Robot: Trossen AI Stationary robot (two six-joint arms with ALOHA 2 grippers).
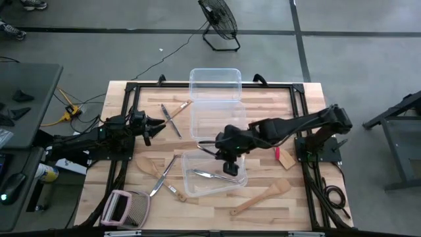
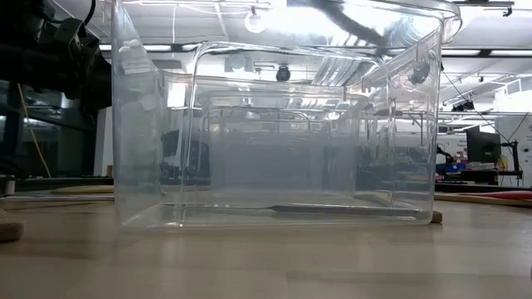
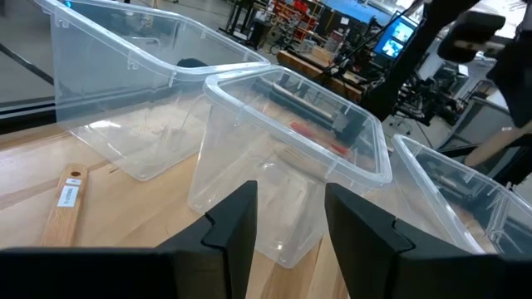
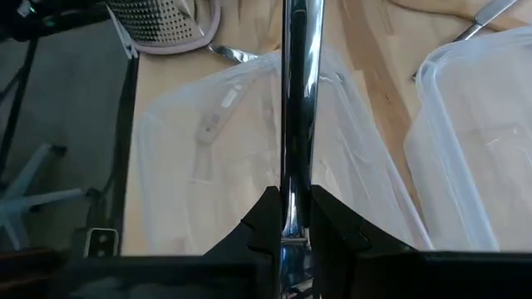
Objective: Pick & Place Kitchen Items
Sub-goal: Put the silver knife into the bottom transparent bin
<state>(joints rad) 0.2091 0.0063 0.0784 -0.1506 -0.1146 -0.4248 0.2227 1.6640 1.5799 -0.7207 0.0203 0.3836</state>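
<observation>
Two arms: the right gripper (image 4: pixel 287 218) pinches a slim metal utensil (image 4: pixel 295 100), seemingly cutlery, over the front tub (image 1: pixel 191 187); the left gripper (image 3: pixel 287 218), fingers spread, waits near the tabletop's left edge.

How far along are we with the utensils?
Early. One silver utensil lies in the near tub. The right end effector grips a second metal utensil above it. Wooden spoons, other cutlery and the red utensil remain on the table. The left end effector waits open.
</observation>
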